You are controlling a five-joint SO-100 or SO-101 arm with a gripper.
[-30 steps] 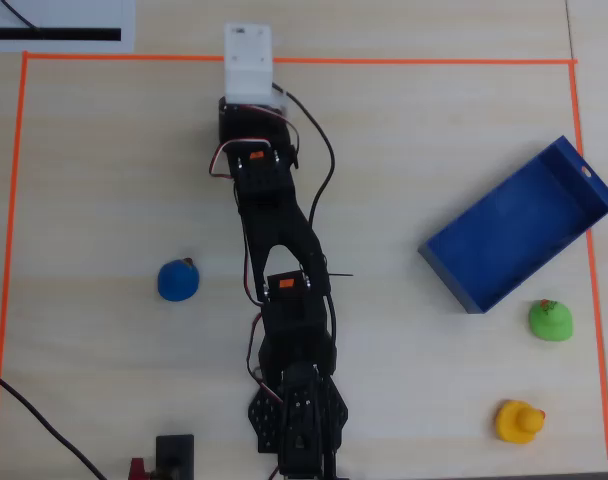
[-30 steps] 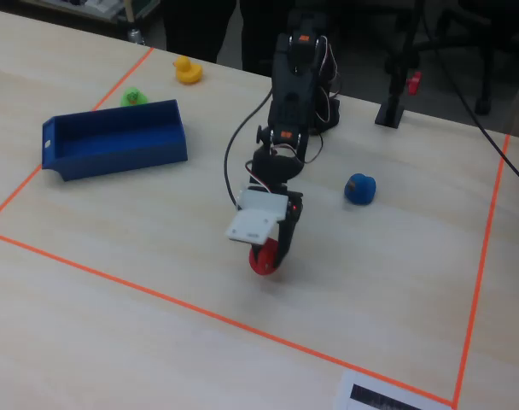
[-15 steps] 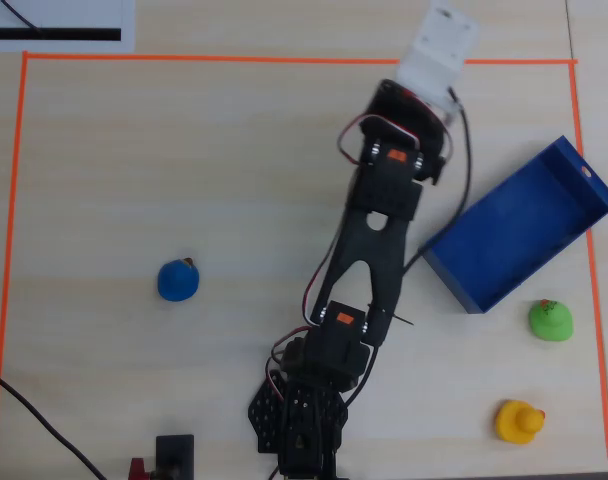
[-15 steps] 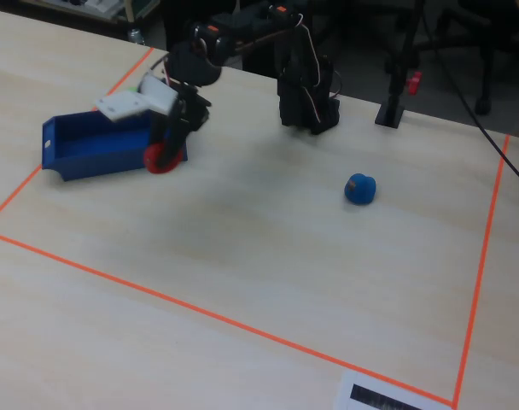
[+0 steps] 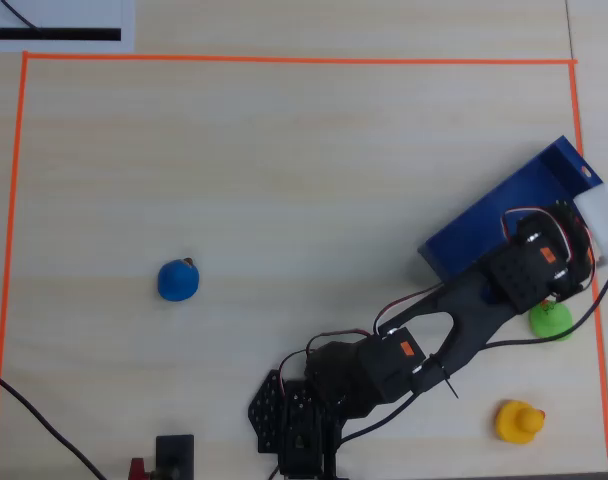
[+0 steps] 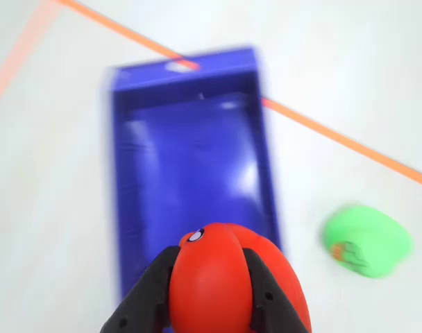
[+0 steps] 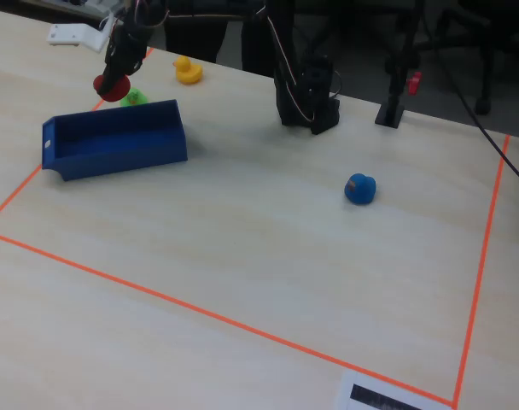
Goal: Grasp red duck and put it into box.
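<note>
While clamped in gripper (image 6: pixel 211 305) — red duck (image 6: pixel 228 281) | hangs above box (image 6: pixel 190 173)

A pale wood-grain table top (image 7: pixel 242 239) with a smooth, matt laminate look is seen, edged by a strip of matt orange tape (image 5: pixel 284 60). The shallow blue plastic box (image 6: pixel 190 166) is shown with a slight sheen on its floor. The small red duck (image 6: pixel 225 284) appears smooth and softly glossy, like rubber or plastic, and is gripped by matt black plastic fingers (image 6: pixel 145 298). The green duck (image 6: pixel 367 241), yellow duck (image 5: pixel 518 421) and blue duck (image 5: pixel 177 280) look similarly smooth.
</note>
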